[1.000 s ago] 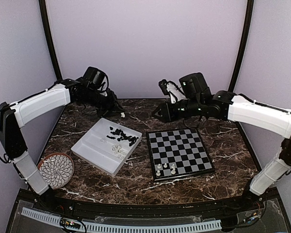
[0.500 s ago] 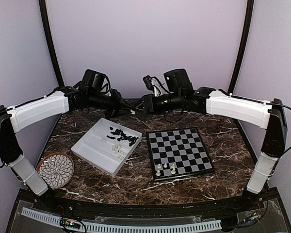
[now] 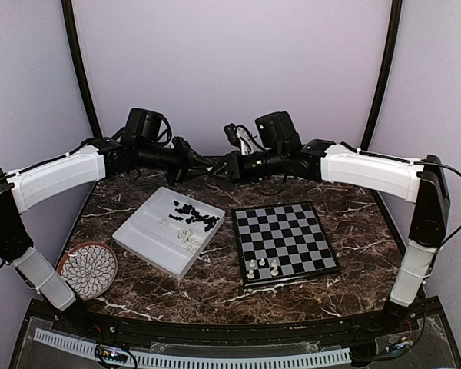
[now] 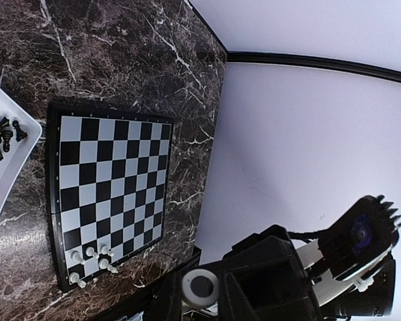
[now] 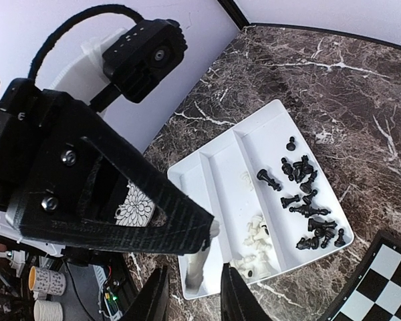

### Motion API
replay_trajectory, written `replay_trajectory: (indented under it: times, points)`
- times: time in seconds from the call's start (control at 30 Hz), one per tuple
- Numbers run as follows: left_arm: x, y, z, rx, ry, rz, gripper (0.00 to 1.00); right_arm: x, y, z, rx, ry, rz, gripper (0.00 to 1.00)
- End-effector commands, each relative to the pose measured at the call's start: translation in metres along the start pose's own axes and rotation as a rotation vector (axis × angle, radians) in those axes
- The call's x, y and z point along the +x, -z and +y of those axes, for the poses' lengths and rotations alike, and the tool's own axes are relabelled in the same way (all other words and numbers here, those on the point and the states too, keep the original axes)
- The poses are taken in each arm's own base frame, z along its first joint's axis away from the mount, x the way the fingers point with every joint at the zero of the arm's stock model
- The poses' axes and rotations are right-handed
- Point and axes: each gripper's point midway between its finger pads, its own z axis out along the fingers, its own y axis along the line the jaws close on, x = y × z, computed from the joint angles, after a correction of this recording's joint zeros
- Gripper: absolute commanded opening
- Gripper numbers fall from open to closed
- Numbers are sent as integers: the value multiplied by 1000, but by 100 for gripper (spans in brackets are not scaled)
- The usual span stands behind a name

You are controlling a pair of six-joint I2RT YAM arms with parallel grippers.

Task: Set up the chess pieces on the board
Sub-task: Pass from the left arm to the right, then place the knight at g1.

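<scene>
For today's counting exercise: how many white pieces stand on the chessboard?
5 white pieces, all at the board's near-left corner: three in a row, two closer to the edge. Another may hide behind them.

No words, numbers, brand marks or signs could be read on anything in view, whether from above or from either wrist.
</scene>
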Motion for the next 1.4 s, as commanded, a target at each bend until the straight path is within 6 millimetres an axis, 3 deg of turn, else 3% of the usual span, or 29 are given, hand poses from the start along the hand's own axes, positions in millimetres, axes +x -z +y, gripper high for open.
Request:
replay_trajectory:
  times: [0.0, 0.27, 0.43, 0.6, 0.77, 0.93, 1.13, 1.3, 1.37]
  points:
    - [6, 8, -18, 66, -17, 20, 14, -16, -2, 12, -38, 27, -47, 24]
    - [7, 6, -17, 63, -14, 28, 15, -23, 2, 11, -27, 31, -73, 18]
    - [9, 5, -16, 59, -13, 35, 15, -23, 4, 14, -39, 37, -75, 3]
    - [7, 7, -11, 16, -40, 25, 32, -18, 15, 10, 1, 77, -62, 0]
    - [-10, 25, -4, -80, -139, -53, 48, 16, 35, -10, 136, 97, 77, 0]
    - [-28, 49, 8, -160, -223, -131, 48, 63, 70, -31, 304, 113, 276, 0]
    - [-43, 71, 22, -257, -283, -197, 48, 114, 127, -62, 548, 70, 512, 0]
    - [-48, 75, 25, -284, -326, -211, 48, 164, 181, -96, 787, 47, 777, 0]
    - [-48, 74, 26, -285, -332, -206, 48, 179, 191, -100, 797, 17, 815, 0]
